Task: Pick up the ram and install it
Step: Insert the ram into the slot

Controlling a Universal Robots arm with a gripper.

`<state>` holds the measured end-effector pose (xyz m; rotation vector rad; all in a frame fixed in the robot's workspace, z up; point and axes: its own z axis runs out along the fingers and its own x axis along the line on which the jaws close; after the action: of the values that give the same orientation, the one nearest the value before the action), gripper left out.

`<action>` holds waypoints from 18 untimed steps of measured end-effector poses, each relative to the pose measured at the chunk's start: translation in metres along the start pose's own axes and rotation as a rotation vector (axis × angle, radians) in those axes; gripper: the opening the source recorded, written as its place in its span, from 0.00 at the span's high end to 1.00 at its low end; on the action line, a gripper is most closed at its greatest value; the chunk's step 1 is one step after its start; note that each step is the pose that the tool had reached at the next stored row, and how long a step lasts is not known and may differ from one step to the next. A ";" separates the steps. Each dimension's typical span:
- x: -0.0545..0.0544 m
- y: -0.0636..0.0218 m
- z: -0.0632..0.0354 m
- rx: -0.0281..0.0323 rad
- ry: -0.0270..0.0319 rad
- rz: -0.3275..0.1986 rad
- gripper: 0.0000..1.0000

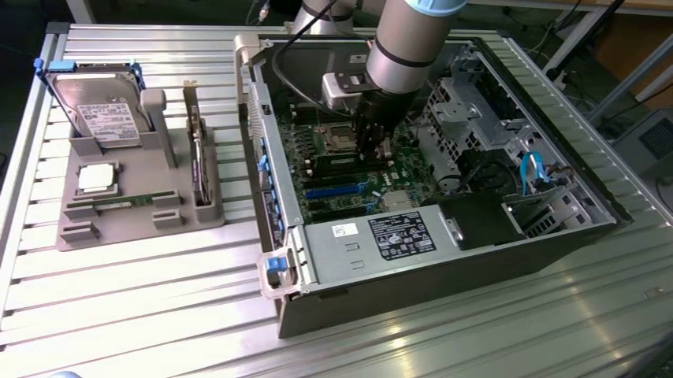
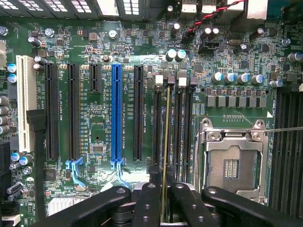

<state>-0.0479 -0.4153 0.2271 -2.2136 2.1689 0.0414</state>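
The claw (image 2: 164, 191) pinches the ram (image 2: 166, 132) between its two black fingers (image 2: 150, 201), which are drawn in close on the thin stick. Seen edge-on in the wrist view, the ram runs along the bank of memory slots (image 2: 179, 123) on the green motherboard (image 2: 94, 137). Whether it is seated in a slot or just above one cannot be told. The open CPU socket (image 2: 232, 165) sits on one side of that bank and the long blue slot (image 2: 116, 113) on the other.

In the exterior view the claw (image 1: 373, 150) reaches down inside the open computer case (image 1: 315, 276). The labelled power supply (image 1: 389, 236) lies at six o'clock from it. A grey tray (image 1: 79, 213) rests on the slatted table (image 1: 137, 299) at nine o'clock, well apart from the case. A silver hard drive (image 1: 100, 110) stands in the tray at about ten o'clock.
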 end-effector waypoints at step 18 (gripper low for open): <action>0.000 0.0000 -0.0024 0.0002 0.0081 -0.038 0.86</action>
<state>-0.0480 -0.4153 0.2295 -2.2581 2.1300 0.0310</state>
